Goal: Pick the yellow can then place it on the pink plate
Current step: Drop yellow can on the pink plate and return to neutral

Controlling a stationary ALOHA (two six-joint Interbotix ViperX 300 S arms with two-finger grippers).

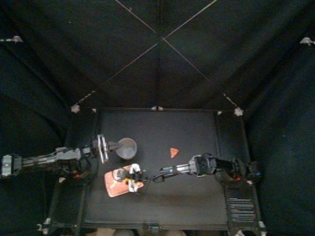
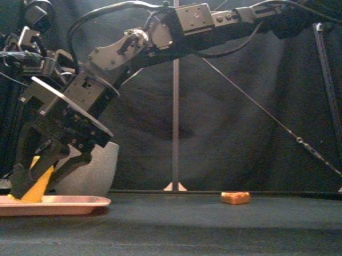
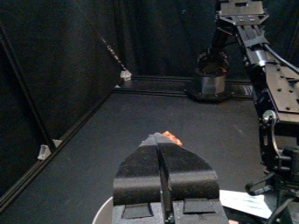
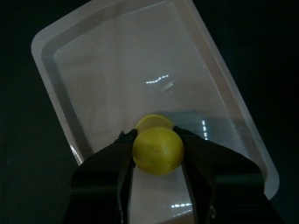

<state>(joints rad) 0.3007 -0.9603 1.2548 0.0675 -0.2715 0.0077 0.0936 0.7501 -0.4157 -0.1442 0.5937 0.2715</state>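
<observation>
Can: yellow can (image 2: 38,183) hangs tilted just above the pink plate (image 2: 67,203), near its middle.
Right claw: right gripper (image 4: 158,144) is narrowed onto the yellow can from both sides.
Left claw: left gripper (image 3: 163,150) is behind the plate's left end, jaws pressed together, empty.
Cup: grey cup (image 1: 123,145) stands just behind the plate.
Toy: small orange toy (image 1: 174,150) lies right of the plate, well apart.

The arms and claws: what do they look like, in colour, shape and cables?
The left arm and right arm are black, jointed, with grey blocks; black cables loop above the right one. The left claw and right claw have two black jaws each.
</observation>
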